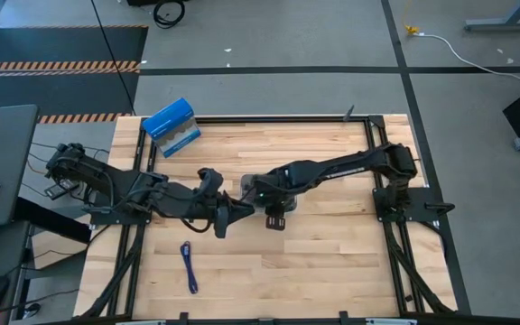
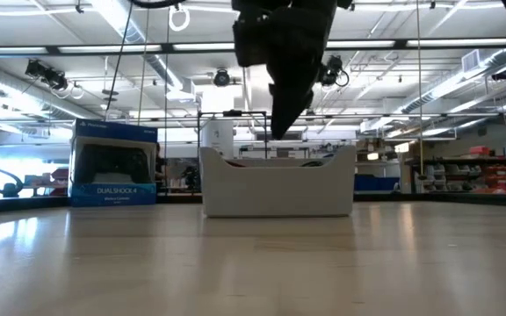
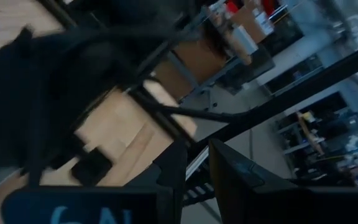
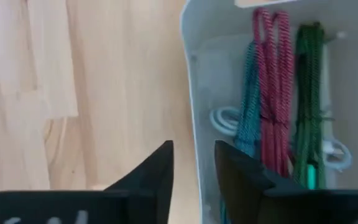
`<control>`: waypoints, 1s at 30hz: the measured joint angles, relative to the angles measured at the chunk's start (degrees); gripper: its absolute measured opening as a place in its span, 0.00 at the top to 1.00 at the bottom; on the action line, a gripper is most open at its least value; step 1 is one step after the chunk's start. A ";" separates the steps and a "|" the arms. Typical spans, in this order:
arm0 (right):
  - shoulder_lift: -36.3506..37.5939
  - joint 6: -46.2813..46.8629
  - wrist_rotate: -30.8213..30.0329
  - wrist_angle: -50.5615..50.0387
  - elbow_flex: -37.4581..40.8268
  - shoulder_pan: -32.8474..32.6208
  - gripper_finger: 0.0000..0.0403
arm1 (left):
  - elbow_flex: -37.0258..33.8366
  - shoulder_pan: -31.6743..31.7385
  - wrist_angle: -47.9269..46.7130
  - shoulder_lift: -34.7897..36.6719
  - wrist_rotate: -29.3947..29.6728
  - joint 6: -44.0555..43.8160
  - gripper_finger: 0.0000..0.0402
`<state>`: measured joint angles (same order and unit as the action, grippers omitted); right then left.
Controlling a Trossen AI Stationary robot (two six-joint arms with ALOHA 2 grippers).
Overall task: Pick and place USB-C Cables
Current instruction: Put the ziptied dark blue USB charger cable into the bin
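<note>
A white plastic tray [image 4: 194, 74] stands mid-table, mostly hidden under both arms in the high view [image 1: 245, 186]; it also shows in the low view [image 2: 278, 189]. In it lie a teal cable [image 4: 248, 106], a maroon cable [image 4: 271, 87], a green cable [image 4: 308, 93] and a pale cable [image 4: 224, 118]. A purple-blue cable [image 1: 189, 267] lies on the table near the front left. My right gripper [image 4: 194, 174] is slightly open and empty above the tray's wall. My left gripper [image 3: 197, 180] is nearly shut, just in front of the tray [image 1: 227, 219].
A blue box [image 1: 171, 127] stands at the far left corner and shows in the low view [image 2: 112, 167]. Black frame rails [image 1: 278, 118] run along the table's edges. Bare wood lies to the front right [image 1: 332, 262].
</note>
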<state>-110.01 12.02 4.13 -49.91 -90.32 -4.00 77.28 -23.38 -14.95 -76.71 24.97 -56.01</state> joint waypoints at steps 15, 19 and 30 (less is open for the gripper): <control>13.63 7.91 -5.75 -15.51 0.00 -2.48 0.60 | 0.07 -4.43 -39.87 -0.80 -9.89 -29.32 0.81; 17.21 11.09 -8.08 -16.54 0.00 -2.42 0.60 | 0.04 -8.60 -51.45 -2.74 -14.63 -42.28 0.81; 20.25 10.77 -9.59 -17.14 0.00 -1.05 0.60 | 0.04 -17.80 -52.64 -9.55 -17.16 -63.11 0.58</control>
<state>-89.76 22.78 -5.45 -67.05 -90.32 -5.04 77.32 -41.18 -67.59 -86.26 7.82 -119.12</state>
